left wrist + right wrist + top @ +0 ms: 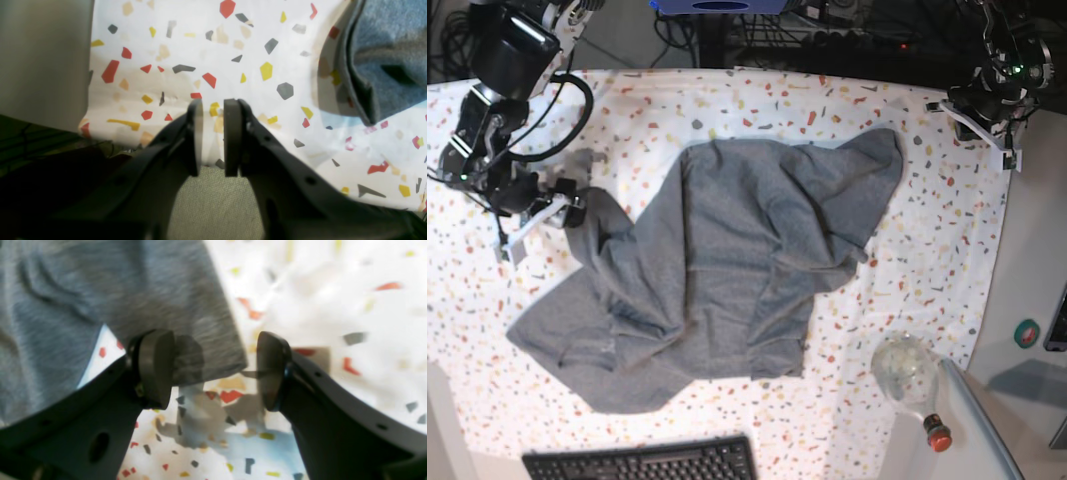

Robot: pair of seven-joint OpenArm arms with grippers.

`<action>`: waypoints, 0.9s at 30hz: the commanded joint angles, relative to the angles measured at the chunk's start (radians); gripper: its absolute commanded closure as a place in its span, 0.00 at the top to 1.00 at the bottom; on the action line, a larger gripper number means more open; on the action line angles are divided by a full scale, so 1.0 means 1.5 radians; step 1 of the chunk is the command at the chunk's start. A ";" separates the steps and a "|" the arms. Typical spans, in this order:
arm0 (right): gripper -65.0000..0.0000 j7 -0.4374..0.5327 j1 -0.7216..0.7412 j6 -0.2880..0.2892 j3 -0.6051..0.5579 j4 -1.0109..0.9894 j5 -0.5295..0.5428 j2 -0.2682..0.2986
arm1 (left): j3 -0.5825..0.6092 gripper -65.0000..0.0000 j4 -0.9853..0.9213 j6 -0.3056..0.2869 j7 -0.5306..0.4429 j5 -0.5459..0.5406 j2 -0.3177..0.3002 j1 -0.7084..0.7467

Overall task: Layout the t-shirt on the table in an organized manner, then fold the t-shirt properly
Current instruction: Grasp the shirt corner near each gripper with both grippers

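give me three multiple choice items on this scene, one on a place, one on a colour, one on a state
1. Where does the right tool sit?
A. at an edge of the t-shirt
B. over the keyboard
C. beside the bottle

2. What colour is the bottle's cap?
A. blue
B. red
C. yellow

3. How does the t-shirt lie on the table?
A. neatly folded
B. flat and smooth
C. crumpled, with folds

Answers: 1 A, the right wrist view shows a grey fabric edge between its spread fingers. 2 B, the cap is red in the base view. 3 C, the cloth is bunched and creased.
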 commanded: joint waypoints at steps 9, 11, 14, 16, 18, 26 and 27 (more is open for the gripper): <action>0.51 -0.032 -0.008 0.010 -0.004 -0.001 0.008 -0.001 | 0.001 0.16 0.011 0.001 -0.011 -0.004 -0.006 0.004; 0.39 -0.030 -0.008 0.010 -0.004 -0.003 0.011 -0.001 | 0.001 0.16 0.016 0.001 -0.011 -0.004 0.009 0.004; 0.21 -0.029 -0.003 0.010 -0.004 -0.021 0.011 0.000 | 0.001 0.16 0.018 0.000 -0.011 -0.004 0.026 0.003; 0.10 -0.029 0.004 0.010 -0.003 -0.029 0.011 0.001 | 0.001 0.16 0.019 -0.001 -0.011 -0.010 0.036 0.003; 0.00 -0.029 0.005 0.010 0.001 -0.030 0.011 0.001 | -0.002 0.16 0.019 -0.036 -0.011 -0.046 0.038 0.008; 0.00 -0.029 0.005 0.010 0.003 -0.030 0.011 0.001 | -0.018 0.18 0.017 -0.100 -0.011 -0.160 0.061 0.028; 0.00 -0.029 0.005 0.010 0.003 -0.030 0.011 0.001 | -0.018 0.21 0.018 -0.101 -0.011 -0.167 0.068 0.028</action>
